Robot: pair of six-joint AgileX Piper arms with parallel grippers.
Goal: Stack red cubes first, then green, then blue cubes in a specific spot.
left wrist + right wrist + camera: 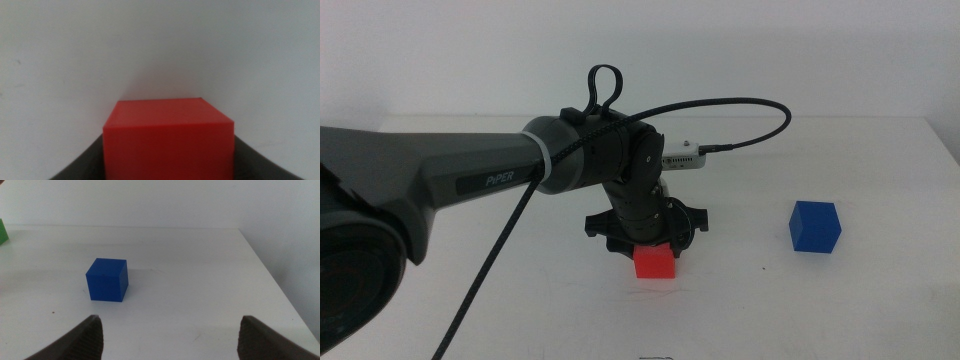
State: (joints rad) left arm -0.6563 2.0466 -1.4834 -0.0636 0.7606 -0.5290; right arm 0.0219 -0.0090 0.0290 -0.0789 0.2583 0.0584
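My left gripper (648, 238) reaches in from the left to mid-table, pointing down, and is shut on the red cube (654, 262), which is at or just above the tabletop. In the left wrist view the red cube (169, 142) fills the space between the dark jaws. The blue cube (815, 227) sits alone on the table to the right of it, and also shows in the right wrist view (107, 280). The green cube (2, 232) shows only as a sliver at the edge of the right wrist view. My right gripper (172, 340) is open and empty, short of the blue cube and out of the middle view.
The white tabletop (840, 310) runs to a back edge against a white wall. Its right edge (280, 285) shows in the right wrist view. A black cable (740, 105) loops above the left arm's wrist.
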